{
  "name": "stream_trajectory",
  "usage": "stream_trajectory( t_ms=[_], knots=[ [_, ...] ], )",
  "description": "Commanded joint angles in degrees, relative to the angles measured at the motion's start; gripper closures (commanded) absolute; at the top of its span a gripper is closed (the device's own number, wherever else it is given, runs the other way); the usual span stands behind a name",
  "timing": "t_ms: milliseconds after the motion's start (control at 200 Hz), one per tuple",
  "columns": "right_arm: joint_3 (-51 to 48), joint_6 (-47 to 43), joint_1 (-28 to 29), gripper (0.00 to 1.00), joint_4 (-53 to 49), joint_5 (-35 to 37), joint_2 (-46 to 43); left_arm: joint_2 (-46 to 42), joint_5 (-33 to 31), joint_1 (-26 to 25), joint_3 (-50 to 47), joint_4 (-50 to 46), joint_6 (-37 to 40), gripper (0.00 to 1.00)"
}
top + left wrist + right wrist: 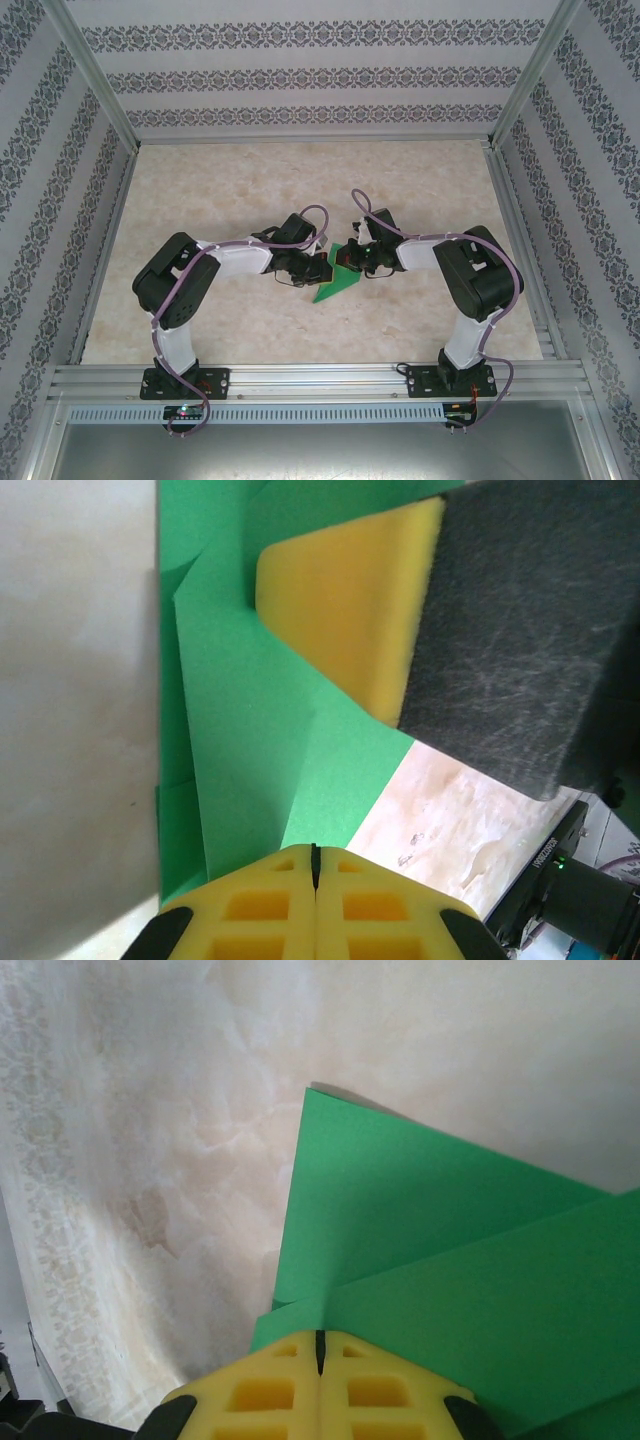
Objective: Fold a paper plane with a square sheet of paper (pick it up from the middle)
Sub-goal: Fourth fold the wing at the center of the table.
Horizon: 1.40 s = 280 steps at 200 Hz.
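Closed at the frame's bottom edge, my left gripper [314, 852] and right gripper [320, 1336] each pinch the square sheet of paper [450, 1260]: bright green, creased into overlapping layers.

Small white print on the black housing [545, 875] looks illegible.

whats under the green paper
The pale marbled table shows past the edges of the folded green paper. The patch directly beneath it is covered, so anything lying there cannot be seen.
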Motion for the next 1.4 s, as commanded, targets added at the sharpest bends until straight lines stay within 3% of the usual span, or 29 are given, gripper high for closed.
stream_trajectory(
  t_ms=[0, 759, 1394],
  knots=[
    [-0.73, -1.23, 0.53, 1.00, -3.72, 0.27, 0.90, 1.20, 1.36, -0.60, -1.00, 0.78, -1.02, 0.93],
    [-0.31, -0.97, 0.58, 1.00, -4.69, 1.35, 2.23, 2.46, -1.44, -0.96, -2.40, -3.82, -0.66, 0.92],
    [-0.21, -1.04, 0.58, 1.00, -4.84, 1.45, 3.11, -2.98, 0.49, -2.27, -5.98, -2.15, -2.10, 0.86]
  ],
)
